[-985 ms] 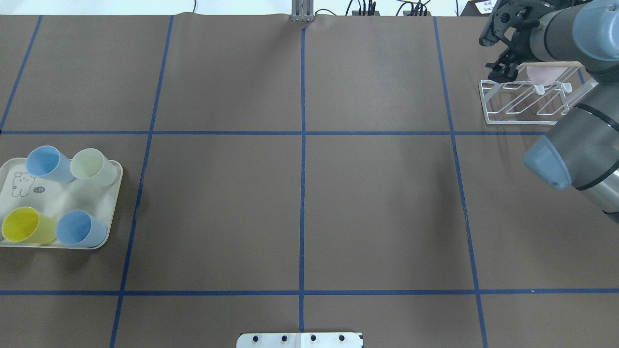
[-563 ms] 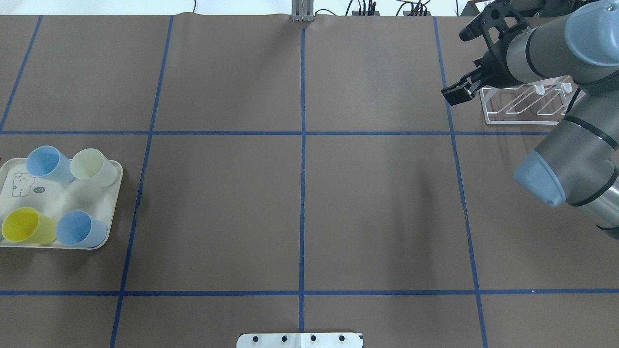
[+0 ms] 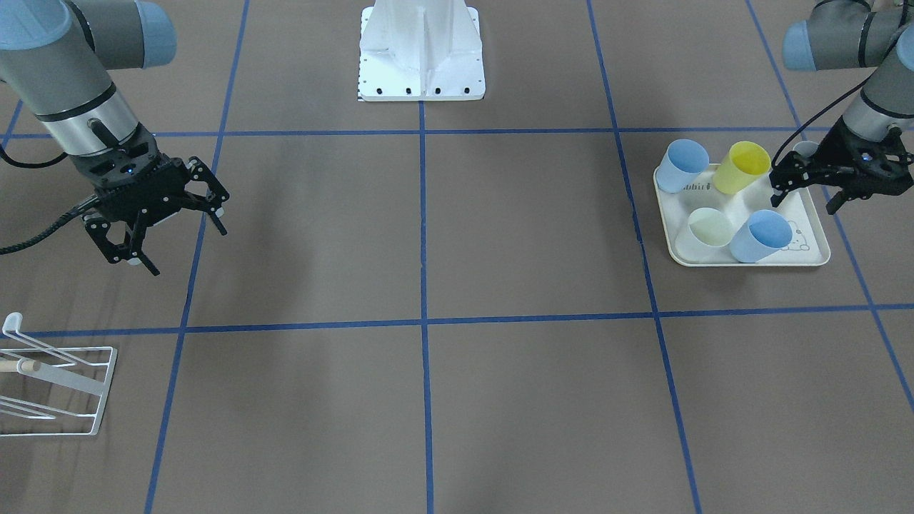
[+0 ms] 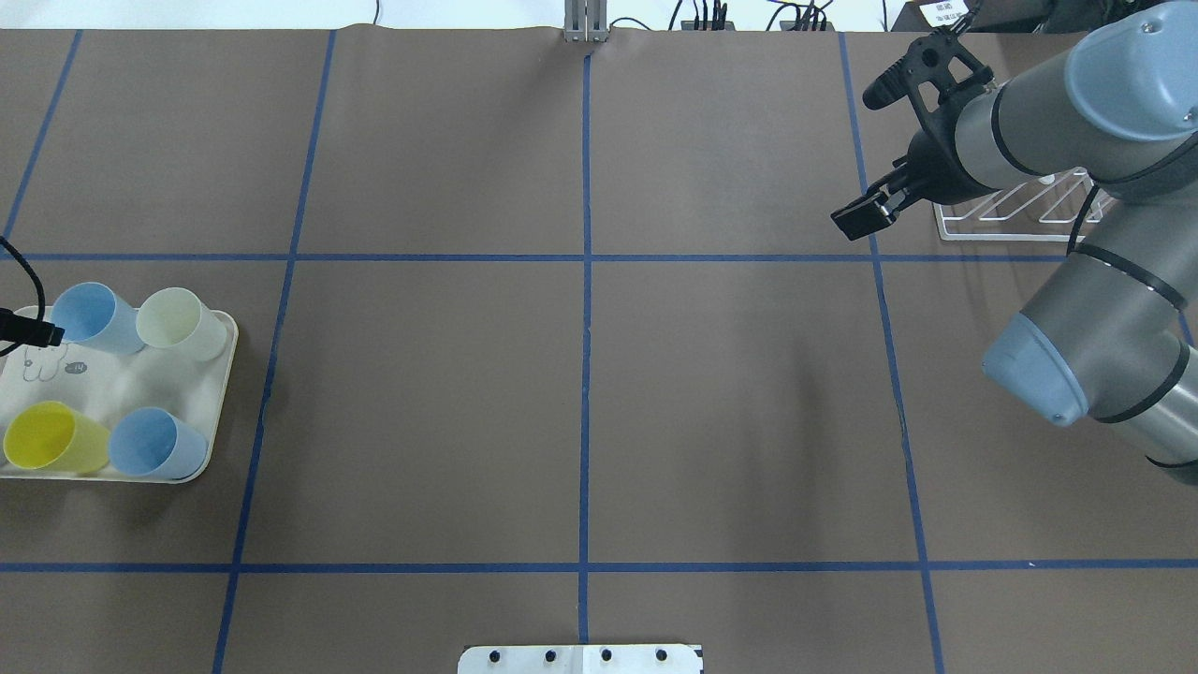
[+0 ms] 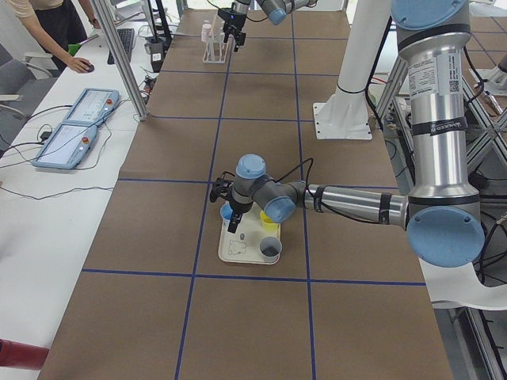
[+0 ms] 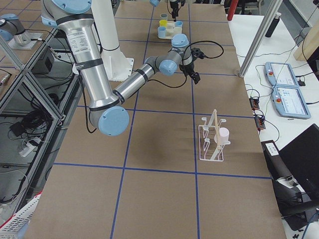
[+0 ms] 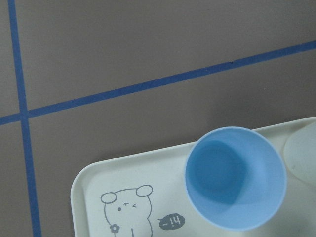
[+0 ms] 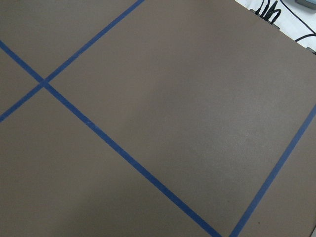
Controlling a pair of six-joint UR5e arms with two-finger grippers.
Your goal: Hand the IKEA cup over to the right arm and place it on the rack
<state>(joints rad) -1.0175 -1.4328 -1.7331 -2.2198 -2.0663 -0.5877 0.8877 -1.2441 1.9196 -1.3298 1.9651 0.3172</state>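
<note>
Closing on a badly centred cup is the likeliest fault. The left gripper (image 3: 803,196) hangs over the tray (image 7: 98,187) with its jaws spread and nothing between them. The cups stand crowded there, so a finger coming down off line could clip the pale cup (image 3: 710,227) or the yellow cup (image 3: 742,168) and tip it. It could also squash a thin rim or drag the light tray across the table. A shallow or skewed pinch would also leave little free wall for the right gripper (image 3: 189,251) to take at the hand-over, and the cup could drop between the arms. At the rack (image 6: 210,142) a pink cup (image 6: 223,134) already sits on one prong, so a careless placement could knock it off. The blue cup (image 7: 236,177), which I take to be the target, stands upright and mouth-up midway along the tray's long edge beside the bear print. In the left wrist view it lies low and right of centre, so the left gripper is above it, apart from it and not yet squared over it. The right gripper, also spread and empty, is well apart from the blue cup, across the table on the rack's side.
</note>
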